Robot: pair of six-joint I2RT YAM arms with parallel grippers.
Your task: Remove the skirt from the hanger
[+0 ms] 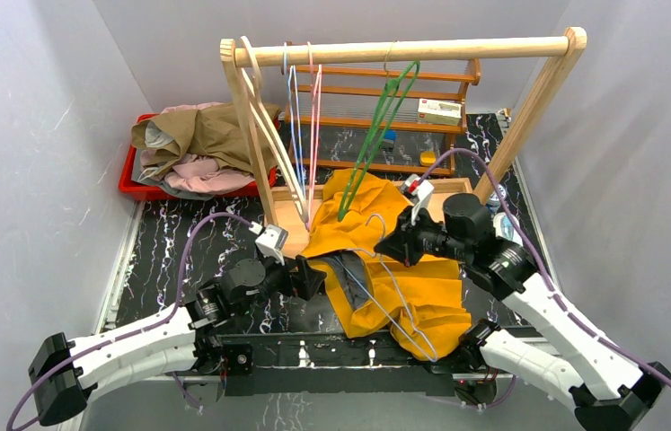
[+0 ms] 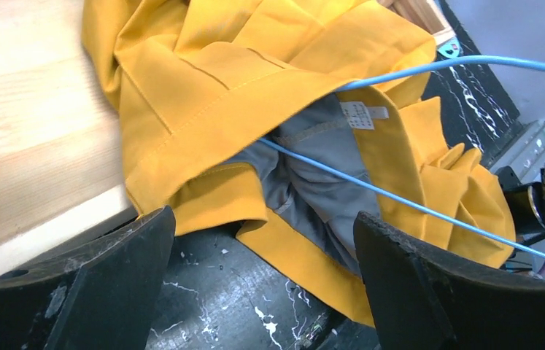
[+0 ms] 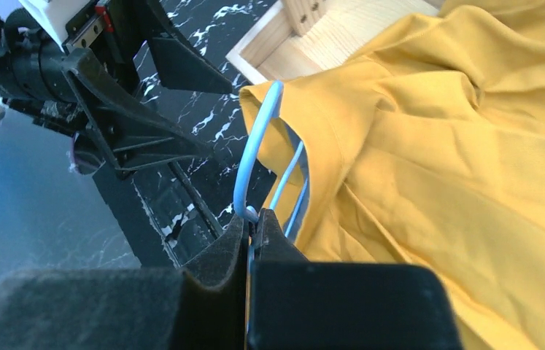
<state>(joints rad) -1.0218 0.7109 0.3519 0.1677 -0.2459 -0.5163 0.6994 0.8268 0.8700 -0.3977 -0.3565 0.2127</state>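
- right hand (image 3: 254, 219): pressed together, pinching the blue hanger (image 3: 253, 157) wire at its bend, lower centre of the right wrist view.
- left hand (image 2: 262, 226): spread wide, nothing between its fingers (image 2: 109, 277). It sits low over the bench (image 2: 218, 306), facing the open end of the skirt.
- skirt (image 1: 403, 287): yellow, with grey lining (image 2: 313, 182) showing, crumpled in the centre of the overhead view. It lies partly on the bench and partly on the wooden rack base (image 2: 28, 146), at the left of the left wrist view.
- hanger vs skirt: one wire strand crosses the waistband (image 2: 393, 138) opening from centre to lower right of the left wrist view, and another arcs off to the upper right. It looks threaded through the skirt, not free.
- rack (image 1: 403, 49): along the top of the overhead view, with a green hanger (image 1: 376, 144) and other hangers on the bar. None are near either hand.
- step (judgement): about midway. The skirt and hanger are down on the bench, and what remains is getting the hanger out of the skirt.
- next move (judgement): the left hand should close on the waistband edge near the lining and hold or pull toward the lower left, while the right hand draws the wire out the opposite way.
- risks (judgement): the wire may snag in the folds. The cloth is thin and layered, so a pinch may catch only one layer or slip.
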